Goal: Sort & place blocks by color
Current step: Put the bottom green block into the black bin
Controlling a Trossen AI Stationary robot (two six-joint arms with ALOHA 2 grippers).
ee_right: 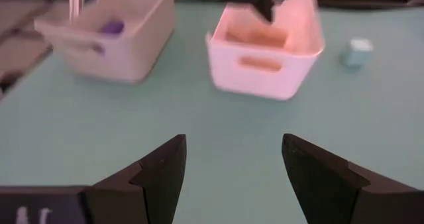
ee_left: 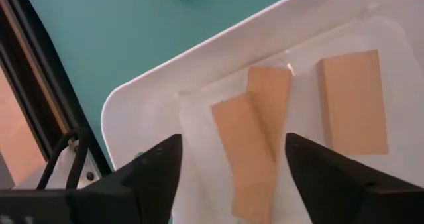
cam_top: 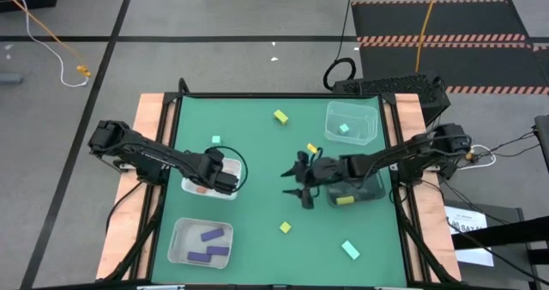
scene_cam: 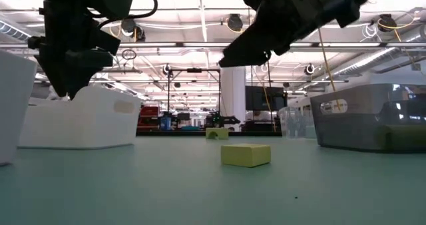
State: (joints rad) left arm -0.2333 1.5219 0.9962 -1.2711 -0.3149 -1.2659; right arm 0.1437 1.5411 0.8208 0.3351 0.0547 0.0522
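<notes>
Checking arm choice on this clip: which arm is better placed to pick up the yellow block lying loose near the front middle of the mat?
Right. The right gripper hangs open near the mat's middle, closest to that yellow block. The left gripper is open over the white tray of salmon blocks, farther off.

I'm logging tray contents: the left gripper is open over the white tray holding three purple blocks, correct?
Not quite. The left gripper is open over the white tray, but its three blocks are salmon pink, not purple, as the left wrist view shows.

Both arms reach inward, left pincer [cam_top: 225, 180] spread empty, right pincer [cam_top: 298, 180] apparently spread too.
</notes>
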